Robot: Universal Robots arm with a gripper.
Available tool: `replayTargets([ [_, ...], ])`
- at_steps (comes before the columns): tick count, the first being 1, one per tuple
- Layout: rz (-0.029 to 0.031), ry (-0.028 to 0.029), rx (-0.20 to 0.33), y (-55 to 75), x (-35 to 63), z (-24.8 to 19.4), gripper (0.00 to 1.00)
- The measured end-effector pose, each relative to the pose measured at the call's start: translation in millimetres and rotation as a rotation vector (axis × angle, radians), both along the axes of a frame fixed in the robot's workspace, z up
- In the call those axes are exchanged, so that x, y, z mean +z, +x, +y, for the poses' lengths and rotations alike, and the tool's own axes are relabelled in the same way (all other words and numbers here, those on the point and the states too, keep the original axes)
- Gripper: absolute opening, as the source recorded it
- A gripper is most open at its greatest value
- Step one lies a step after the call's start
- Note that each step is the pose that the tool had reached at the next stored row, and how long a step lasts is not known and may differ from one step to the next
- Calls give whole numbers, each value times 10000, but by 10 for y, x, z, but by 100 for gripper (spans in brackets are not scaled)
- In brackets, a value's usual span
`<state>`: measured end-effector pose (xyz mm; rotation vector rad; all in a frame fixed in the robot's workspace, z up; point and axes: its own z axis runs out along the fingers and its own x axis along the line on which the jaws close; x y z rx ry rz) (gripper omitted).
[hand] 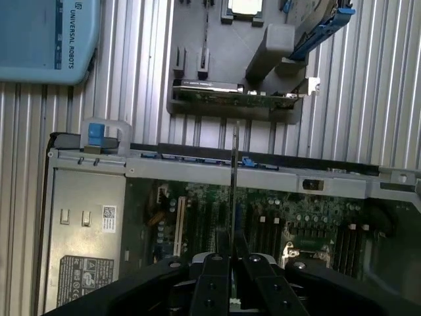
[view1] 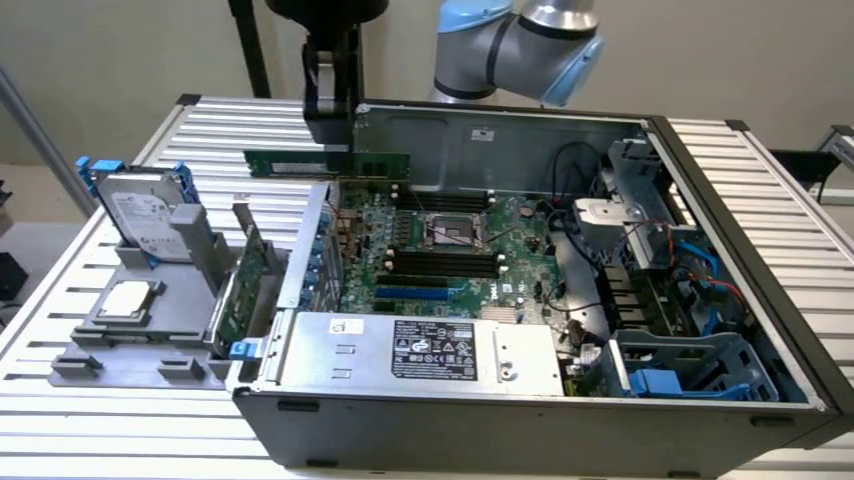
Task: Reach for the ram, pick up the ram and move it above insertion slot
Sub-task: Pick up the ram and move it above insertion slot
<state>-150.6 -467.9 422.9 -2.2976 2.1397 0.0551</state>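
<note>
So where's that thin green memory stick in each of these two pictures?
Exterior view: the ram hangs level in the gripper, above the open case's rear corner on the exterior view's left.
Wrist view: the ram is seen edge-on, a thin line running out from the gripper over the motherboard.
Shared landmark: the grey power supply with its label.

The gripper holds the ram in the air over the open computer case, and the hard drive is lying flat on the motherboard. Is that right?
Not quite. The gripper does hold the ram above the open case, but the exterior view shows the hard drive standing in the grey holder on the table, outside the case, not on the motherboard.
</note>
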Motion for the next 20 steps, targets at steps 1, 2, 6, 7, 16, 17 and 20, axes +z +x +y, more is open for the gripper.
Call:
replayTargets([
  [1,0,2,-1,44,-1,3,14],
  [2,1,4,-1,89,-2,5,14],
  [6,5,12,0,272,-6,19,14],
  [7,6,13,0,317,-8,24,14],
  [16,12,16,0,707,-52,132,14],
  [17,12,16,0,736,-60,159,14],
  [20,11,16,-1,800,-94,265,14],
])
